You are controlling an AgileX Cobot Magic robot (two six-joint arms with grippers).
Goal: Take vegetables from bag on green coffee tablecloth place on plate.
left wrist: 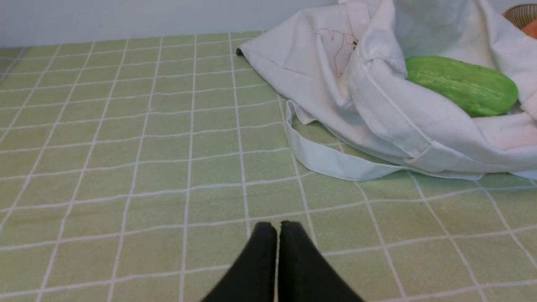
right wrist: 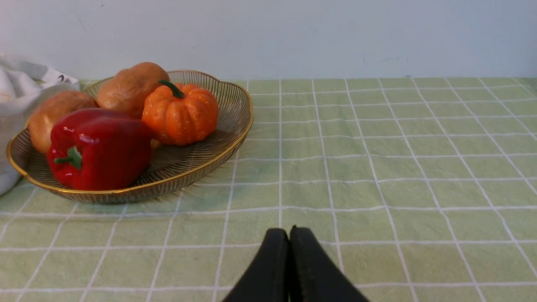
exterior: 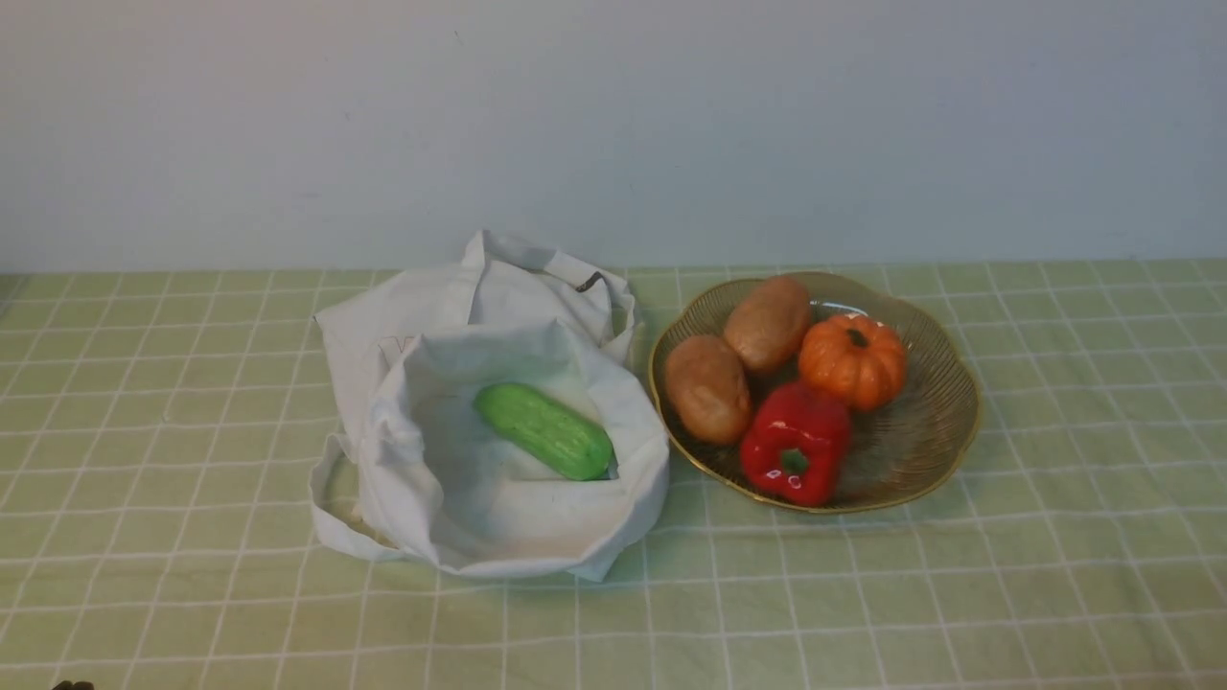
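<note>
So the plate (exterior: 944, 436) already has four things in it: two potatoes (exterior: 707, 387) at about 9 and 11 o'clock, a little orange pumpkin (exterior: 852, 360) around 1 o'clock, and a red bell pepper (exterior: 795, 443) at 6 o'clock. Only the green cucumber (exterior: 544, 430) is left, lying on its side in the open mouth of the white cloth bag (exterior: 403, 335), which sits on the green checked tablecloth (exterior: 153, 537) at the plate's 9 o'clock, its edge just about touching the rim.

Both arms are parked well above the table near the front edge of the worktop, well away from everything. The left gripper (left wrist: 277, 228) has its fingers pressed together with nothing between them, and it's the same with the right gripper (right wrist: 289, 235).

I'd say this is the last pick, not started yet. The bag is already spread open, so the next move probably needs one arm to open up, reach in over the folded cloth and close across the cucumber's short axis without snagging fabric. The only free space on the plate is around 3 to 4 o'clock, so the drop needs to go there.
</note>
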